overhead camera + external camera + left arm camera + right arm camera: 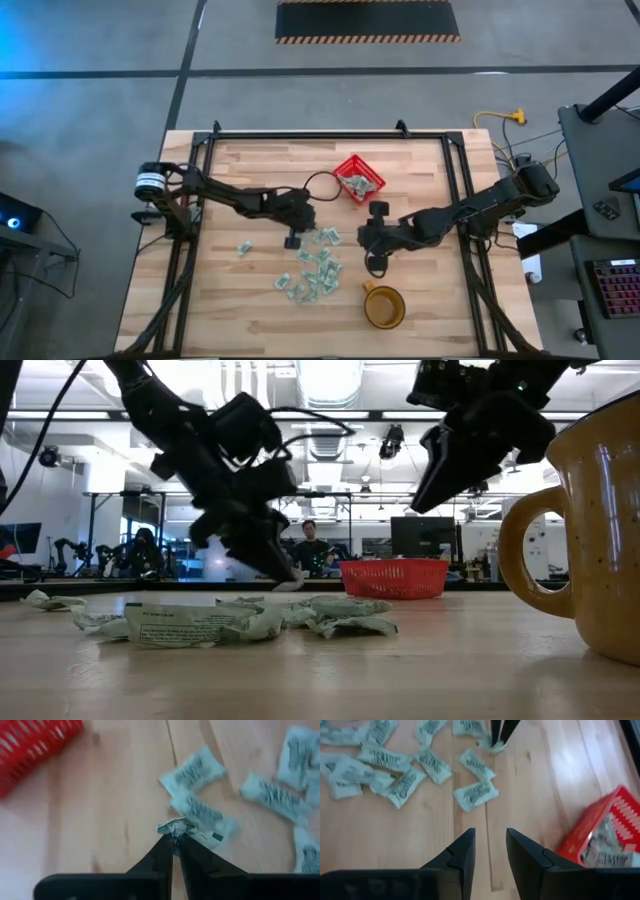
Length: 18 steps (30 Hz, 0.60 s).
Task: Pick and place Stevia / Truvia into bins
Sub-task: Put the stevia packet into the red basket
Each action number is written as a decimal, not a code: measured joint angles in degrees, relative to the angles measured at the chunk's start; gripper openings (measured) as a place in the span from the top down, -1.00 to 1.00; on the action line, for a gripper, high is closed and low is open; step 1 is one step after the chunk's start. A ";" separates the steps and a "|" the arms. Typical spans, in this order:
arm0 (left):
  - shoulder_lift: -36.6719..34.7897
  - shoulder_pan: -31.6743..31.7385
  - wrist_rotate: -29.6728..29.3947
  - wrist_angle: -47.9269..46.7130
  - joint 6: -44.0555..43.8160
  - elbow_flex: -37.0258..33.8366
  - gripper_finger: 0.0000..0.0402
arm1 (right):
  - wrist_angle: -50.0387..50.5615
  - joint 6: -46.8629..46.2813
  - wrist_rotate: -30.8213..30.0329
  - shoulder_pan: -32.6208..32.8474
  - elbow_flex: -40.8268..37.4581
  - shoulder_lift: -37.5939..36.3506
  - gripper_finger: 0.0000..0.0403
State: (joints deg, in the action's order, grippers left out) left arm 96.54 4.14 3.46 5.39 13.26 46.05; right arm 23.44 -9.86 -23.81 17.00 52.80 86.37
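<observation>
Left gripper (175,836) pinched shut on a crumpled sachet (176,826), caught only by one corner at the very tips, low at the far edge of the sachet pile (315,268). Seen from the right wrist as two dark tips meeting over that same packet (492,744). Held just beside two neighbouring sachets (194,770), one of them seemingly tucked partly under the gripped one.

Right gripper (490,852) spread to a moderate gap, holding nothing, poised above bare table (240,310) between the pile and the red basket (358,178). Basket well apart from the left gripper, toward the far side of the table, already carrying several sachets (605,842). Amber mug (383,306) standing near the right arm, on the near side.

Judged risks: so slight a grip on crumpled paper, likely to slip out during the lift or the swing toward the basket, dropping short on the wood. Neighbouring packet possibly dragged along and shed halfway, if truly overlapped. Right arm parked close to the path between pile and basket, so a direct carry liable to brush it. Low basket walls and a light basket: a low approach apt to nudge it aside or tip the packet over the rim.
</observation>
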 joint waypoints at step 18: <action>0.96 7.36 -14.37 33.43 13.72 5.89 0.94 | 3.37 -4.87 0.33 2.90 -1.12 0.04 0.56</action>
State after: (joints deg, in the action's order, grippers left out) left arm 97.50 11.50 -10.91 38.82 26.97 51.94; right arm 26.80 -14.73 -23.49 19.90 51.68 86.41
